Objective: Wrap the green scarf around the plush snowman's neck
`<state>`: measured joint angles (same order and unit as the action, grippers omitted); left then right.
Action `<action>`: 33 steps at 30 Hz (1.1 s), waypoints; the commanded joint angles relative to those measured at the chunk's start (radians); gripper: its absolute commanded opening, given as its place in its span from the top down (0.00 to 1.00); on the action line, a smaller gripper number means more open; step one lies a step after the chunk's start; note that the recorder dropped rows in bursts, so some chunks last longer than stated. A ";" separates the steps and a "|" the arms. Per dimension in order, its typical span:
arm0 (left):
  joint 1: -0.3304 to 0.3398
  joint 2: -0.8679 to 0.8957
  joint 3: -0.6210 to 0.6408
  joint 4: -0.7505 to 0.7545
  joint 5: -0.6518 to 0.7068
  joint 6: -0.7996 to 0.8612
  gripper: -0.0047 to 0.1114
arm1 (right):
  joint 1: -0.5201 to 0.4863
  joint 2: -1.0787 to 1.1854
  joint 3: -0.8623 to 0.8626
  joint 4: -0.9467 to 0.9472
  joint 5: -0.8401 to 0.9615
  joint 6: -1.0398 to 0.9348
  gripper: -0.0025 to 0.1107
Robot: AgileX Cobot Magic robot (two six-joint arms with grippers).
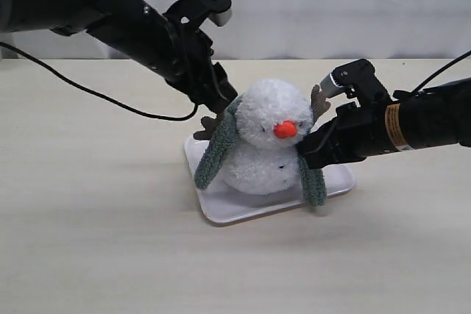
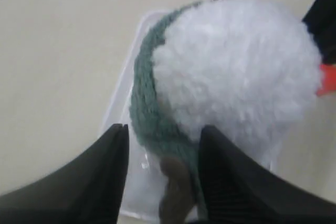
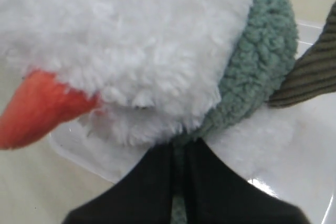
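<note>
At the middle of the table (image 1: 88,240), on a white tray (image 1: 235,207), the plush snowman (image 1: 265,115) stands with the green scarf (image 1: 217,154) draped behind its head, ends hanging at its 8 and 4 o'clock. The right gripper (image 1: 303,154), at 4 o'clock, pinches the scarf between closed fingers (image 3: 220,192). The left gripper (image 1: 223,102), at 10 o'clock, holds its fingers (image 2: 100,177) apart, apparently straddling the scarf without clamping it.
</note>
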<state>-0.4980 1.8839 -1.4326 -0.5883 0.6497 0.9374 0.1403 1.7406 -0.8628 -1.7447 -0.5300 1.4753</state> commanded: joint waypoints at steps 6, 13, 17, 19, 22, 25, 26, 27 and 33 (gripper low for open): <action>0.032 -0.007 0.165 0.006 -0.033 -0.072 0.60 | 0.002 -0.010 0.004 0.000 -0.016 -0.023 0.94; 0.032 0.025 0.182 -0.219 0.021 0.088 0.60 | 0.002 -0.010 0.004 0.000 -0.018 -0.023 0.94; 0.032 0.086 0.182 -0.217 0.043 0.088 0.60 | 0.002 -0.010 0.004 0.000 -0.018 -0.023 0.94; 0.032 0.090 0.182 -0.217 0.065 0.088 0.60 | 0.002 -0.010 0.004 0.000 -0.018 -0.028 0.94; 0.032 0.088 0.182 -0.251 0.100 0.088 0.68 | 0.002 -0.010 0.004 0.000 -0.018 -0.034 0.94; 0.032 0.088 0.182 -0.314 0.130 0.136 0.86 | 0.002 -0.010 0.004 0.000 -0.018 -0.041 0.94; 0.032 0.088 0.182 -0.332 0.137 0.155 0.91 | 0.002 -0.010 0.004 0.000 -0.018 -0.041 0.94; 0.032 0.088 0.182 -0.340 0.148 0.155 0.93 | 0.002 -0.010 0.004 0.000 -0.018 -0.041 0.94; 0.032 0.088 0.182 -0.388 0.299 0.154 0.96 | 0.002 -0.010 0.004 0.000 -0.018 -0.041 0.94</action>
<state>-0.4642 1.9751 -1.2502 -0.9323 0.8854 1.0844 0.1403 1.7406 -0.8628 -1.7447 -0.5382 1.4477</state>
